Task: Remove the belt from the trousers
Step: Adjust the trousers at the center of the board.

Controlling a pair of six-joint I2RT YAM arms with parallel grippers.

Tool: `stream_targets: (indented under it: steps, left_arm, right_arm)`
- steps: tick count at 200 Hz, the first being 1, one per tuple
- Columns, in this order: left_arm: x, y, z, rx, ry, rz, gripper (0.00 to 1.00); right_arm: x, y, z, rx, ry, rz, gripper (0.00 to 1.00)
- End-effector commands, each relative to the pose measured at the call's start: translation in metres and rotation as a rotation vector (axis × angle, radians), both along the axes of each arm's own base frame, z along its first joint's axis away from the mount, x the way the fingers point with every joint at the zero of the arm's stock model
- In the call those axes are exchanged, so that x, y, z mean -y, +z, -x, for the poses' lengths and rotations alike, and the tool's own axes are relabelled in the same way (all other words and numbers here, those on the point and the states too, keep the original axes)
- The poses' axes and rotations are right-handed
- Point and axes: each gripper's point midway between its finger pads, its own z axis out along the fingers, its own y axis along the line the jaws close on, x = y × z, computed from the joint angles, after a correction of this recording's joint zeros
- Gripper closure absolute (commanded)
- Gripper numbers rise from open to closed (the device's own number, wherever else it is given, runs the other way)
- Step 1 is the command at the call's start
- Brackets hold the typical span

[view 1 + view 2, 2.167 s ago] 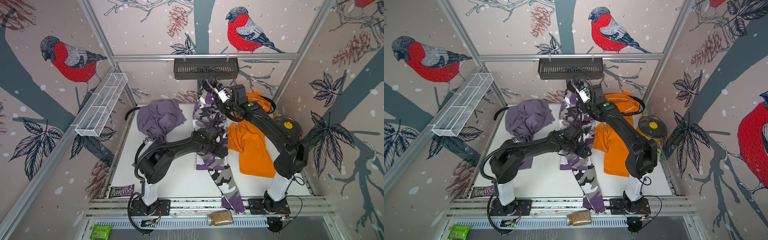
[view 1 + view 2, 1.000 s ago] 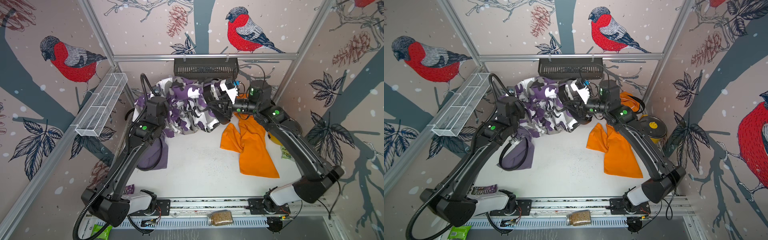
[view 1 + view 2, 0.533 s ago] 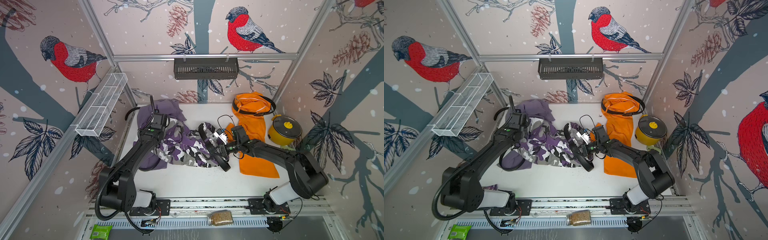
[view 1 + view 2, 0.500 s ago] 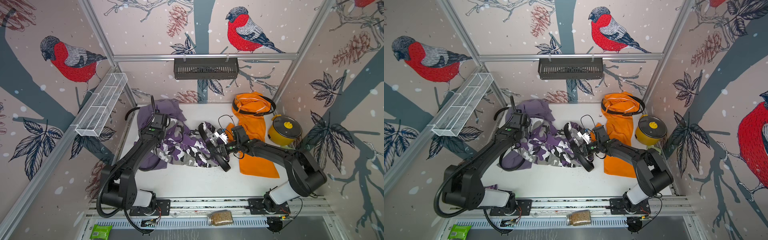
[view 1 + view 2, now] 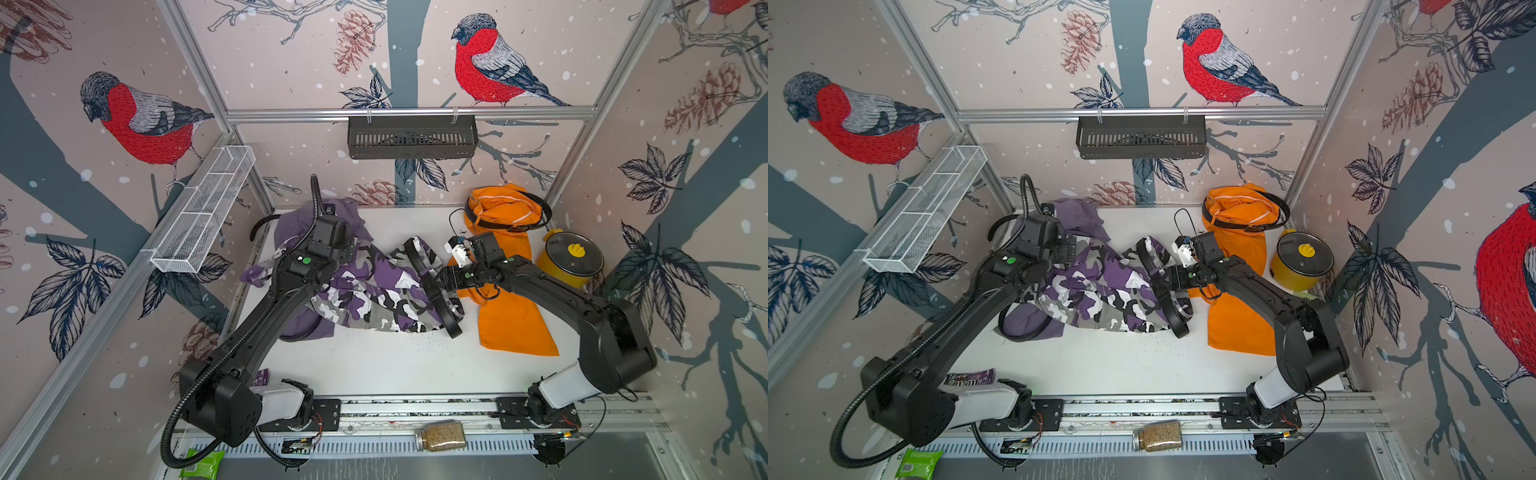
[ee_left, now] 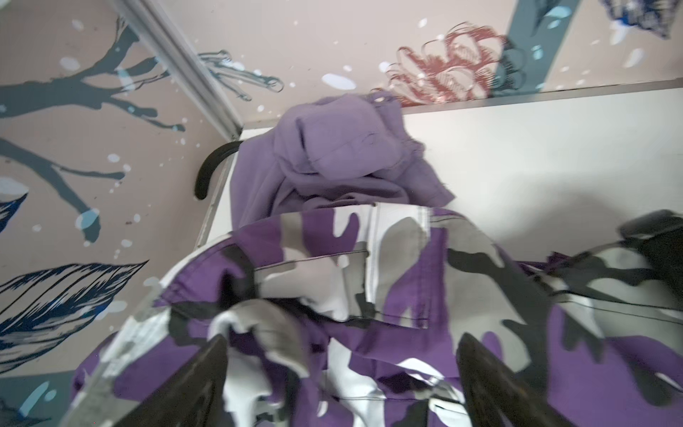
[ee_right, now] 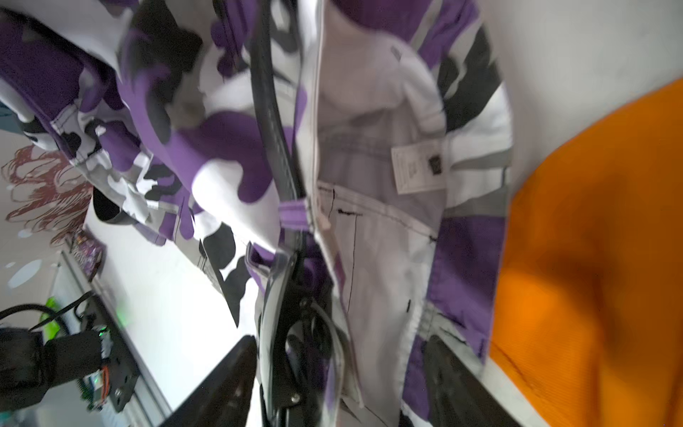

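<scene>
One desk (image 5: 374, 365) holds three trousers, lilac (image 6: 332, 159), camouflage (image 5: 374, 291) and orange (image 5: 511, 324); left tool (image 6: 342, 344) and right tool (image 7: 340, 344) both spread.

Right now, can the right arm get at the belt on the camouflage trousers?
Probably yes. The right gripper has its jaws open at the waistband of the camouflage trousers, and the belt runs between them. Nothing seems to cover it there.

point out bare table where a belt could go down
Widest bare patch: the front strip of the table, between the camouflage trousers and the front rail. A smaller one at the back, between the lilac trousers and the orange trousers. Crowded: the middle, under camouflage cloth, belt, left arm and right arm; the yellow pot blocks the right edge.
</scene>
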Motion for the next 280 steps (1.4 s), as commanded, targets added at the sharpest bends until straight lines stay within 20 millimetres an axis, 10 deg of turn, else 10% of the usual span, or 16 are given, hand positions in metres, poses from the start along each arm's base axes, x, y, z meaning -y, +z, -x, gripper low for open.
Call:
stream_targets:
  steps: [1, 32, 71, 111, 148, 193, 229, 280]
  left_arm:
    - [0.040, 0.007, -0.002, 0.020, -0.150, 0.041, 0.06]
    - [0.109, -0.041, -0.008, -0.096, -0.325, 0.148, 0.05]
    - [0.130, -0.124, -0.012, -0.250, -0.349, 0.186, 0.05]
    - [0.132, -0.151, -0.021, -0.258, -0.345, 0.162, 0.06]
    - [0.135, -0.189, -0.018, -0.362, -0.344, 0.136, 0.27]
    - [0.130, -0.208, 0.000, -0.417, -0.330, 0.158, 0.69]
    - [0.135, -0.182, 0.005, -0.344, -0.351, 0.229, 0.99]
    - [0.137, -0.147, 0.006, -0.272, -0.372, 0.260, 1.00]
  right_arm:
    - [0.021, 0.010, -0.003, 0.073, -0.090, 0.183, 0.25]
    - [-0.012, 0.029, 0.014, 0.161, -0.028, 0.252, 0.25]
    - [-0.043, 0.012, 0.043, 0.155, 0.002, 0.268, 0.24]
    - [-0.013, -0.043, 0.032, 0.111, -0.097, 0.399, 0.27]
    - [0.018, -0.066, 0.013, 0.070, -0.166, 0.412, 0.39]
    - [0.021, -0.083, 0.000, 0.037, -0.132, 0.352, 0.42]
    - [0.013, -0.061, -0.005, 0.114, -0.097, 0.407, 0.27]
    - [-0.002, -0.037, -0.004, 0.170, -0.039, 0.525, 0.21]
